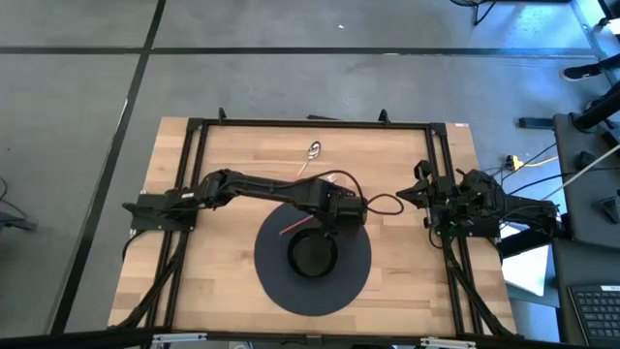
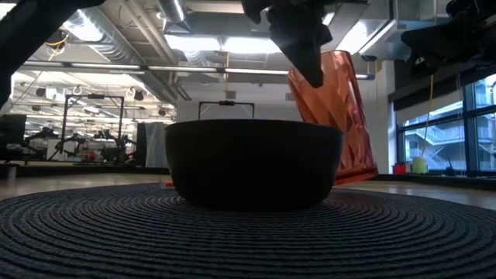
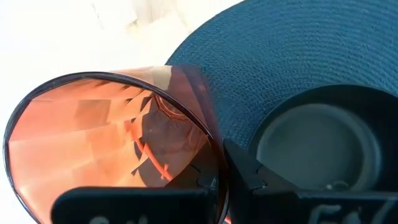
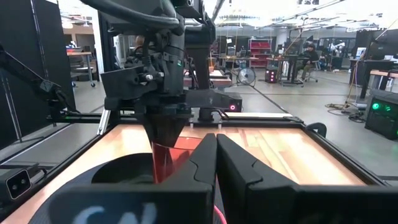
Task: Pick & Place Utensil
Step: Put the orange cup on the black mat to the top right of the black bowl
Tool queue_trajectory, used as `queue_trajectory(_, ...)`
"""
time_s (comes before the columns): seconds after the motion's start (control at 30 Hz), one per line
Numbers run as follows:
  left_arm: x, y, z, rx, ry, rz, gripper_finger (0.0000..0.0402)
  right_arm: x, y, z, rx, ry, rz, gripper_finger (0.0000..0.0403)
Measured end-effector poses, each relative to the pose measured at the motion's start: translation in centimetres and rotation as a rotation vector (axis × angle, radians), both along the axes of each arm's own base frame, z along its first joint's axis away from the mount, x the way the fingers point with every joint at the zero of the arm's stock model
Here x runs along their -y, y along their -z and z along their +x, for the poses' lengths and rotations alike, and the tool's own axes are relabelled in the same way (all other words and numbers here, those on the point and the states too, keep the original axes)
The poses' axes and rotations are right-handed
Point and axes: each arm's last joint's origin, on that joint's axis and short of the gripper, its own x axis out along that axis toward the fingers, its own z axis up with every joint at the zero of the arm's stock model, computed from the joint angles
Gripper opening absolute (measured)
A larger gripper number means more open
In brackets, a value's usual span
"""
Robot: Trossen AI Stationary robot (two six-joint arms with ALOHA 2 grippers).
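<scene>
An orange see-through faceted cup (image 2: 341,116) hangs tilted behind a black bowl (image 1: 312,254), with my left gripper (image 1: 341,211) shut on its rim. Whether its base touches the table does not show. The bowl stands on a round dark woven mat (image 1: 281,286). A thin red stick (image 1: 294,226) lies with one end on the mat's far left part. Its other end runs toward the cup and shows through the cup's wall (image 3: 148,155). Whether it is in or under the cup I cannot tell. My right gripper (image 4: 216,163) waits shut at the table's right side. My left gripper holds the cup by its rim (image 3: 219,163), the wall pinched with one finger (image 3: 241,167) outside and the other seemingly inside, seen dimly through the orange wall. The fingers come steeply from above (image 2: 310,66). The cup hangs tilted below them, its mouth toward the wrist.
A small shiny metal thing (image 1: 315,150) lies on the bare wood near the table's far edge. A black frame (image 1: 310,123) runs around the table top. Bare wood lies left of the mat and at the near corners.
</scene>
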Motion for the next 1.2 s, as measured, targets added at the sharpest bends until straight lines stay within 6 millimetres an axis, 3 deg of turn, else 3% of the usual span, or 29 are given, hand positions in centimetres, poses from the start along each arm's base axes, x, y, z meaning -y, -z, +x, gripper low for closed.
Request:
queue_trajectory(0.57, 0.1, 1.6, 0.6, -0.033, 0.053, 0.031, 0.0008, 0.0, 0.1, 0.0, -0.009, -0.001, 0.017, 0.0012)
queue_trajectory(1.2, 1.1, 1.6, 0.8, -0.003, 0.112, 0.147, 0.0081, 0.0, 0.1, 0.0, -0.008, -0.001, 0.008, 0.0012)
